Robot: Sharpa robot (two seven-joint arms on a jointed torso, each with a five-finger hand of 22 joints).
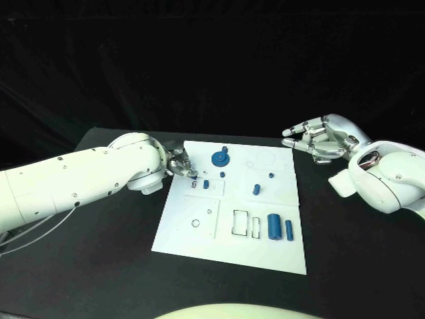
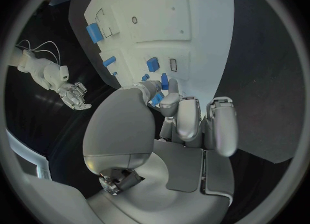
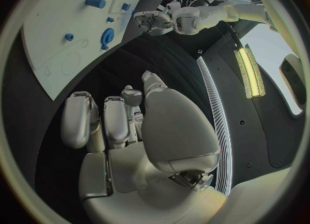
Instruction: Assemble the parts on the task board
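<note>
Left silver hand (image 1: 181, 166) pinching a small blue plastic part (image 2: 157, 98) between thumb and fingertip, hovering over the left edge of the flat white task board (image 1: 270, 249). Right silver hand (image 1: 318, 138) idling beyond the board's far right corner, fingers loosely curled, holding nothing. Advising slow descent, keeping the part upright and aligning above its seat near the blue round gear (image 1: 220, 158) before releasing.

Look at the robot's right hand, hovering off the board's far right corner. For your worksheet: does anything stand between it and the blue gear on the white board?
Nothing visible does. The right hand hangs over the black table past the task board. Between it and the blue gear lies only bare white board with printed outlines. The left hand works on the gear's other side.
</note>
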